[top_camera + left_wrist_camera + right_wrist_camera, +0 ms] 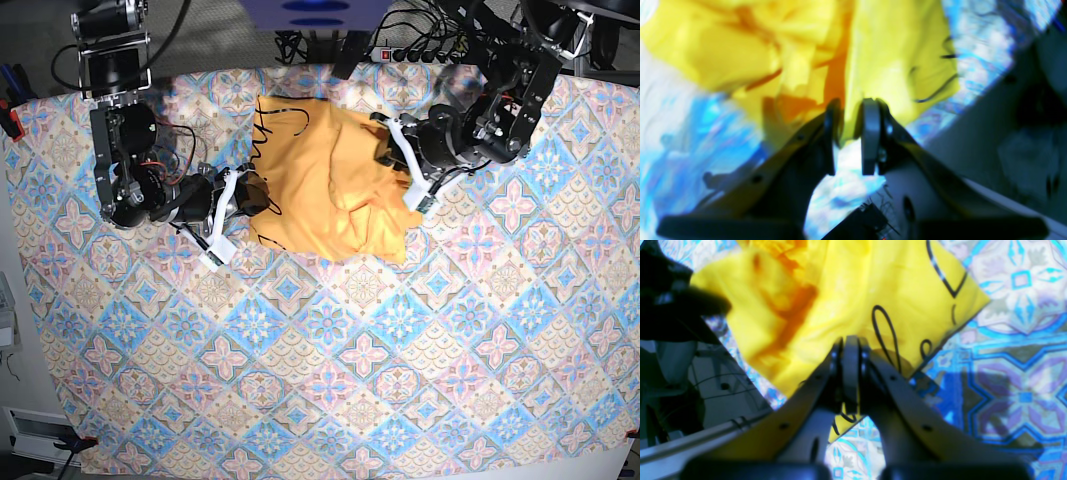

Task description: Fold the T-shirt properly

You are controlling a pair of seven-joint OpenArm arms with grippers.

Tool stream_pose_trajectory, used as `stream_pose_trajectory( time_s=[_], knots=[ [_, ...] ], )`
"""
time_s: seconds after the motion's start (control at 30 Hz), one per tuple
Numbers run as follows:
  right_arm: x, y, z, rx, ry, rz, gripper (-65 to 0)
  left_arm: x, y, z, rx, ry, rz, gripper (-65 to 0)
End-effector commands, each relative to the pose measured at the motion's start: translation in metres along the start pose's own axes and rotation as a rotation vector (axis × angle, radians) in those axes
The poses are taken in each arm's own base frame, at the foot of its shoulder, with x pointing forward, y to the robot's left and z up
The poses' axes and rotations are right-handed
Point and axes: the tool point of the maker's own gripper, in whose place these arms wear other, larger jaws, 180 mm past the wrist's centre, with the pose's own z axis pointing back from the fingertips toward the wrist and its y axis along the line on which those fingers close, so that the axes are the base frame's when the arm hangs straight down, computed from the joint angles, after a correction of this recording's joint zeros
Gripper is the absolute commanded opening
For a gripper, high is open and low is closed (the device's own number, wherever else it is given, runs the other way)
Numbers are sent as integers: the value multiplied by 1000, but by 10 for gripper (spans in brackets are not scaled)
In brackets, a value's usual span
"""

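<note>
The yellow-orange T-shirt (325, 190) lies bunched at the back middle of the table, its black lettering (268, 130) showing along its left edge. My right gripper (252, 195) sits at that left edge. In the right wrist view the right gripper (850, 340) is shut on the T-shirt (826, 300) beside a black loop of script (883, 330). My left gripper (387, 150) is at the T-shirt's right side. In the left wrist view the left gripper (850, 106) has closed to a narrow gap with a fold of the T-shirt (893, 60) pinched in it.
A blue-pink tile-patterned cloth (330, 360) covers the whole table. Cables and a power strip (420, 50) run along the back edge. The right arm's base (110, 70) stands at the back left, the left arm's base (545, 40) at the back right.
</note>
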Motion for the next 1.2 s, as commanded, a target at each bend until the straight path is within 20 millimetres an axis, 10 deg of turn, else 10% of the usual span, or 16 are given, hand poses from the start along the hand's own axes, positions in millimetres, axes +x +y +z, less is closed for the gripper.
stream_pose_trajectory(
  time_s=[0.0,0.73,1.17],
  knots=[
    [16,0,6,4,-48,23,-647,7,3,6,1,-29,0,-547],
    [19,2,7,5,-55,31,-646,-80,19,-3,33,172,110,-549],
    [89,20,9,35,-224,110,-528,-90,29,-4,77,197,104,-542]
  ],
)
